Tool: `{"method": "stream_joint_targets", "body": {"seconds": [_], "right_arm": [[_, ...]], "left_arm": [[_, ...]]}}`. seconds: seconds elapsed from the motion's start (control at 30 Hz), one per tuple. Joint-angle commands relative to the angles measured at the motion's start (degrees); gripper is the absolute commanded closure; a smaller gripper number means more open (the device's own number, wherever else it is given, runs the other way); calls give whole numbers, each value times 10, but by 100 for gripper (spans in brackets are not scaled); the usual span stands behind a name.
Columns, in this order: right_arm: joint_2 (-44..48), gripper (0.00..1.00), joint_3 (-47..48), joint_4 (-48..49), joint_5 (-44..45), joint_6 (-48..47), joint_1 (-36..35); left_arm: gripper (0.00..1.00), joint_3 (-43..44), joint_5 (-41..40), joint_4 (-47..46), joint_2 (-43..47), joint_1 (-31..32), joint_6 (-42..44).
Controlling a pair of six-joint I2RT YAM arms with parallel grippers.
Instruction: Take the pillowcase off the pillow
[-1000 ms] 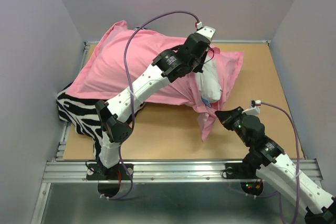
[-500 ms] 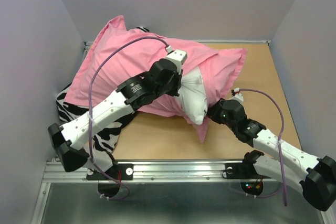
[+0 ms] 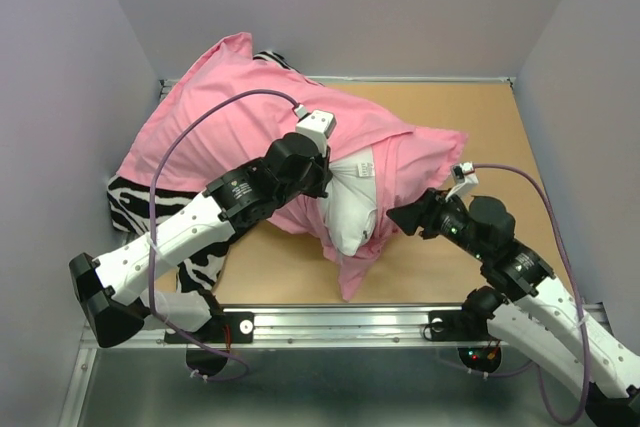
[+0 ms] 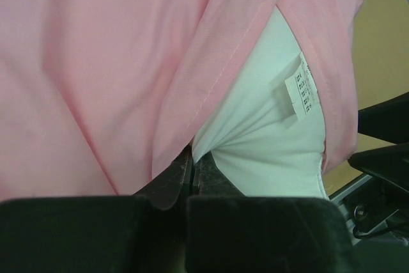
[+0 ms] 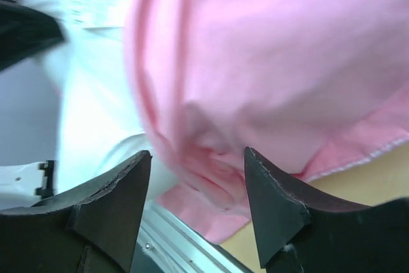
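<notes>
**Left gripper point(image 4: 193, 171) pinching the pillow point(image 4: 268, 139), right gripper point(image 5: 196, 153) gaping at the pillowcase point(image 5: 268, 62)**
The right jaws are standing wide, with pink pillowcase folds bunching just ahead of the tips, ungripped. The left jaws are clamping tight on white pillow fabric beside the pillowcase hem, and the pillow's tag point(image 4: 300, 94) is hanging beyond them.

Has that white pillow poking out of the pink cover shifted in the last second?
Yes. The pillow, pinched by the left tool, has slid left and closer to the metal rail at the front.
</notes>
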State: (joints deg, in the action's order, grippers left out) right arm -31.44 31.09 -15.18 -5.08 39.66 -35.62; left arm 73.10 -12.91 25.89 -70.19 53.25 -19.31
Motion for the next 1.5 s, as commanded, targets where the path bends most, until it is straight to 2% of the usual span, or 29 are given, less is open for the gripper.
{"method": "stream_joint_targets", "body": {"seconds": [0.0, 0.33, 0.37, 0.4, 0.47, 0.5, 0.6, 0.7, 0.9, 0.97, 1.1, 1.27, 1.37, 1.47], "right_arm": [[-23, 33, 81, -27, 6, -38, 3], [-167, 27, 196, -39, 96, -60, 2], [-178, 30, 201, -43, 104, -61, 2], [-187, 41, 210, -52, 124, -60, 3], [-183, 55, 211, -55, 147, -56, 2], [-180, 66, 214, -62, 175, -54, 3], [-184, 77, 244, -108, 249, -59, 3], [-185, 79, 272, -152, 332, -63, 3], [-212, 79, 299, -172, 464, -78, 3], [-230, 80, 304, -173, 481, -74, 10], [-267, 80, 316, -169, 466, -60, 60], [-300, 81, 322, -130, 381, -71, 189], [-324, 81, 327, -122, 366, -71, 219], [-340, 81, 325, -100, 309, -69, 265]], "left_arm": [[100, 18, -82, -19, 22, -16, 9], [100, 27, -76, -25, 16, -15, 9], [100, 29, -76, -25, 16, -15, 9], [100, 31, -77, -22, 16, -16, 9], [100, 36, -78, -15, 17, -16, 12], [100, 36, -83, -13, 17, -16, 12], [100, 39, -92, -3, 26, -15, 16], [100, 41, -95, 3, 38, -16, 17], [100, 31, -86, 2, 73, -16, 18], [100, 29, -84, 2, 92, -16, 18], [100, 37, -83, 13, 124, -16, 20], [100, 55, -75, 42, 156, -16, 28], [100, 65, -76, 53, 167, -16, 32], [100, 70, -71, 65, 174, -16, 35]]}}
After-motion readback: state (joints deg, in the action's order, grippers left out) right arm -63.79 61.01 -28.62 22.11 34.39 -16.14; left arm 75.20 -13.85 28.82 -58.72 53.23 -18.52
